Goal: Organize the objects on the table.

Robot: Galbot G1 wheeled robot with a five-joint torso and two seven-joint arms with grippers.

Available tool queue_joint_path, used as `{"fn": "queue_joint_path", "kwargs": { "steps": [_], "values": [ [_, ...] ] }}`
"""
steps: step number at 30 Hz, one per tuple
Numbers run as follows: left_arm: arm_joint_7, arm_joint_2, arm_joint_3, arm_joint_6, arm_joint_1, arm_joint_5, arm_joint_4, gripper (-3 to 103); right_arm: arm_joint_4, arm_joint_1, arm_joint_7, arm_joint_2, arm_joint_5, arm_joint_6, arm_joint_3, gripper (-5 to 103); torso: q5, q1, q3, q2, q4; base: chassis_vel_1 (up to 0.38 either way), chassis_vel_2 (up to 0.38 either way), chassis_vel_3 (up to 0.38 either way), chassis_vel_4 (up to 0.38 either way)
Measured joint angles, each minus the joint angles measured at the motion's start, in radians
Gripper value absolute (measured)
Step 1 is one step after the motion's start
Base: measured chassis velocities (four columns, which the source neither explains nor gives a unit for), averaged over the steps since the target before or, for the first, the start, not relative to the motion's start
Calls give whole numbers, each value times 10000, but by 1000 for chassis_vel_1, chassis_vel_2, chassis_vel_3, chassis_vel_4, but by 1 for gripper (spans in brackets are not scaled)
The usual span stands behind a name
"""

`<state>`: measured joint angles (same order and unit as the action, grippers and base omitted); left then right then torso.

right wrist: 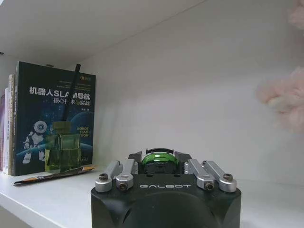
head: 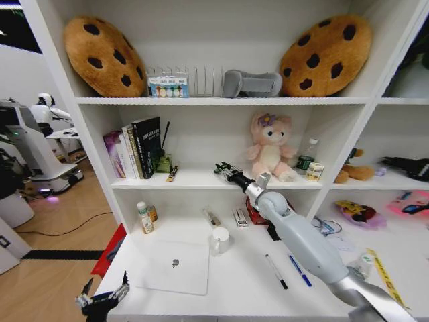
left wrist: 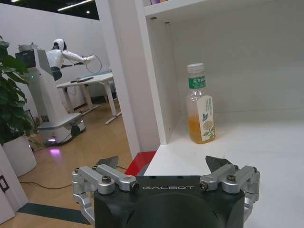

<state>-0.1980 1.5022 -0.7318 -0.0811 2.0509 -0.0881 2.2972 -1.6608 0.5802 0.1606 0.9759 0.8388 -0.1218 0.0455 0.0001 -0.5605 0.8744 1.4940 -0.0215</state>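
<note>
1. The right tool (head: 223,170) is stretched out over the middle shelf (head: 201,180), clenched on the green toy car (right wrist: 159,159), which sits pinched between its fingers just above the shelf board.

2. Judging from this, the step in hand is setting the car down on that shelf. To do it well, lower until the wheels rest flat on the board before letting go, since a wheeled toy may roll if dropped.

3. Keep the tool level. The green glass bottle (right wrist: 62,152) and the pencil (right wrist: 53,176) lie ahead of the tool and off to one side, with the pink plush toy (head: 270,145) near on the other side, so a set-down in the bare stretch between them looks safest.

4. Pull straight back after release so the fingers do not drag the car along.

5. The left tool (left wrist: 162,178) hangs released, jaws spread, at the near corner of the table (head: 241,282), with the labelled bottle (left wrist: 200,104) ahead of it.

6. The silver laptop (head: 175,266), black pen (head: 276,271), blue pen (head: 299,270) and yellow measuring strip (head: 384,276) lie on the table, below and behind the right tool.

7. Writing: both tool housings read "GALBOT". The dark book (right wrist: 53,121) beside the glass bottle reads "机器人SLAM导航" and "ROBOT SLAM NAVIGATION". The labelled bottle's green label reads "东方树叶".
</note>
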Motion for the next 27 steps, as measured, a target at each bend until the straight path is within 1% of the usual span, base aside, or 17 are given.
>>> {"fn": "queue_joint_path", "kwargs": {
  "steps": [11,19,20,21,22,23,24,25,27],
  "values": [
    [-24,-36,-1,-12,1,-19,71,100,-742,835,-31,-435,11,-157,615,37,-1,0,0,0,1,0,0,0,0],
    [-31,-24,23,-16,9,-22,122,100,-832,1031,-194,-440,2,-309,665,37,-4,1,-2,1,1,0,0,0,0],
    [-31,-15,25,-16,17,-21,132,100,-833,1003,-250,-420,1,-377,647,34,-4,1,-3,1,-1,0,0,0,0],
    [-31,-15,25,-16,17,-21,132,100,-833,1003,-250,-420,1,-377,647,34,-4,1,-3,1,-1,0,0,0,0],
    [-32,6,26,-16,37,-15,144,100,-841,943,-361,-395,21,-457,603,43,-3,1,-2,1,-1,0,0,0,0],
    [-34,21,30,-16,50,-9,149,100,-860,894,-412,-386,52,-530,575,43,-2,1,-1,1,0,0,0,0,0],
    [-34,44,49,-12,69,10,153,100,-889,837,-444,-381,85,-600,546,48,0,0,0,0,1,0,0,0,0],
    [-34,44,49,-12,69,10,153,100,-889,837,-444,-381,85,-600,546,48,0,0,0,0,1,0,0,0,0],
    [-35,88,101,1,84,64,152,100,-972,743,-507,-393,196,-736,537,59,2,0,2,-1,3,0,0,0,0]
  ]
}}
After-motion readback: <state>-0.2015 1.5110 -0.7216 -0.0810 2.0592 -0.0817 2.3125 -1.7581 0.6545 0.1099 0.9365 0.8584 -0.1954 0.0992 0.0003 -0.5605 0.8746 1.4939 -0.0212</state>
